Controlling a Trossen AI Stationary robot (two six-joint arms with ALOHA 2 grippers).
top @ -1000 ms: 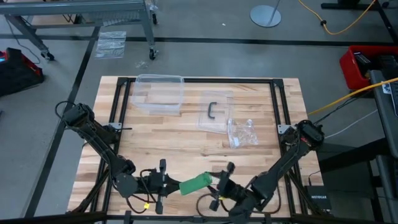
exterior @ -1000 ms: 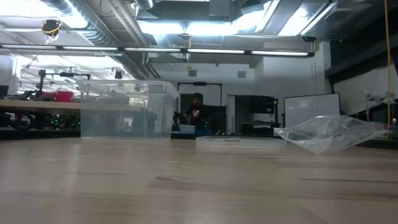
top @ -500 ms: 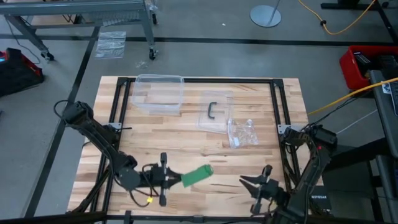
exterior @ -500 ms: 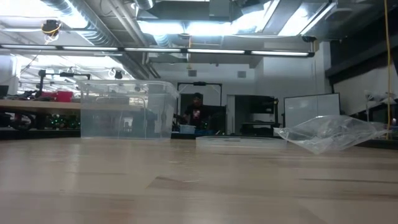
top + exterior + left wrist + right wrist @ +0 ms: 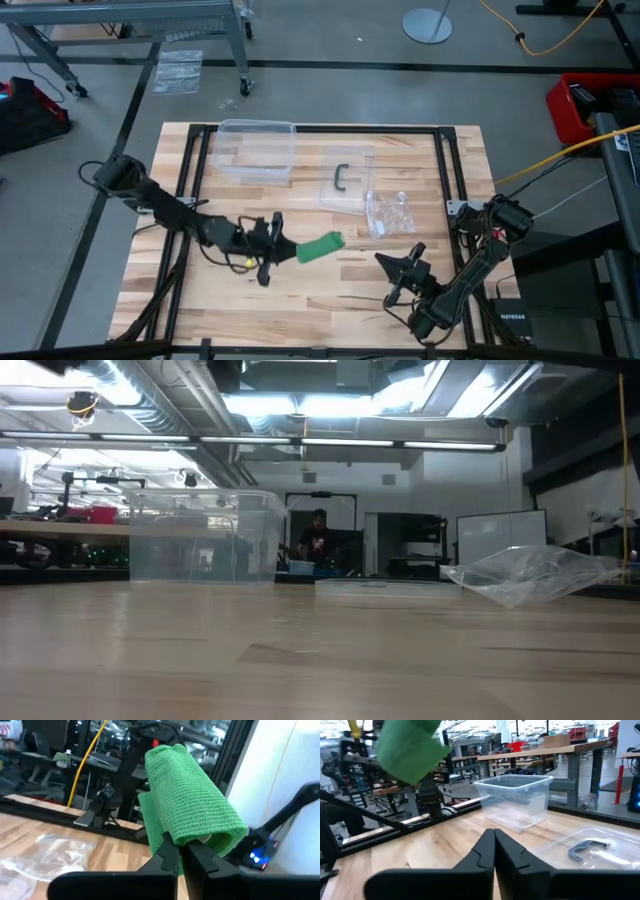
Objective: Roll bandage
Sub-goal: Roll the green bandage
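left gripper (image 5: 285, 247): fingers (image 5: 167, 854) clenched on the bright green rolled cloth bandage (image 5: 320, 246), held above the middle of the light wooden slatted table (image 5: 300, 215)
bandage: a compact roll, sticking out past the fingertips toward the right gripper, clear of the tabletop
right gripper (image 5: 392, 263): fingers (image 5: 490, 851) pressed together on nothing, over the table's right front part, near the bandage but apart from it
clear plastic bag (image 5: 390, 212): crumpled, lying just beyond the right gripper
clear plastic lid with dark handle (image 5: 343, 181): flat, touching the bag
clear plastic box (image 5: 256, 151): at the far edge
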